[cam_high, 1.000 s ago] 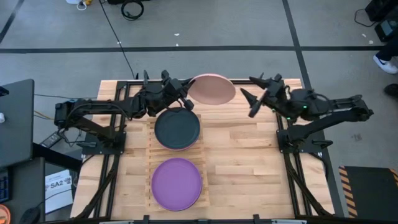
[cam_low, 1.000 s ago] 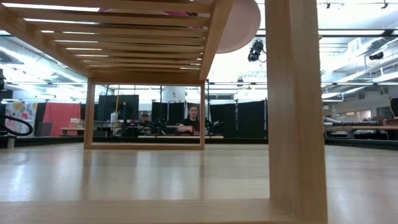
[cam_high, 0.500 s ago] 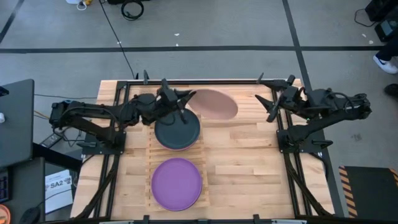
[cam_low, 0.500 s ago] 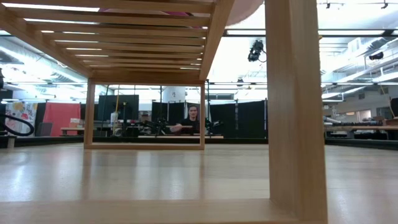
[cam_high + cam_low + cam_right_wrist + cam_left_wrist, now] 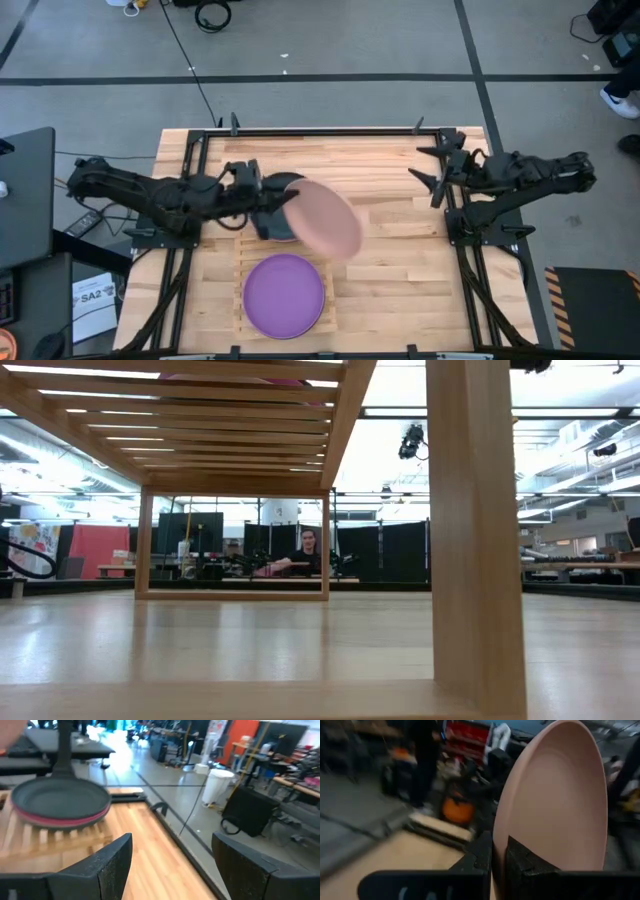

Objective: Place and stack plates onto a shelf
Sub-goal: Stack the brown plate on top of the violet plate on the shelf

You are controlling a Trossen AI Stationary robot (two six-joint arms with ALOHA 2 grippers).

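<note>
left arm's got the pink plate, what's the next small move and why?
Probably level the pink plate and shift it over the purple plate on the shelf. The left gripper is shut on its rim, and the plate hangs tilted, partly past the shelf's edge.

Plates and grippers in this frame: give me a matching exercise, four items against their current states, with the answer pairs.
Column 1:
1. salmon pink plate
2. purple plate
3. dark grey plate
4. right gripper

Column 2:
A. open, holding nothing, off to the table's right side
B. lying alone on the near half of the shelf
C. gripped at its rim by the left gripper, tilted
D. top of a stack, with a magenta plate beneath it

Pairs: 1-C, 2-B, 3-D, 4-A
</note>
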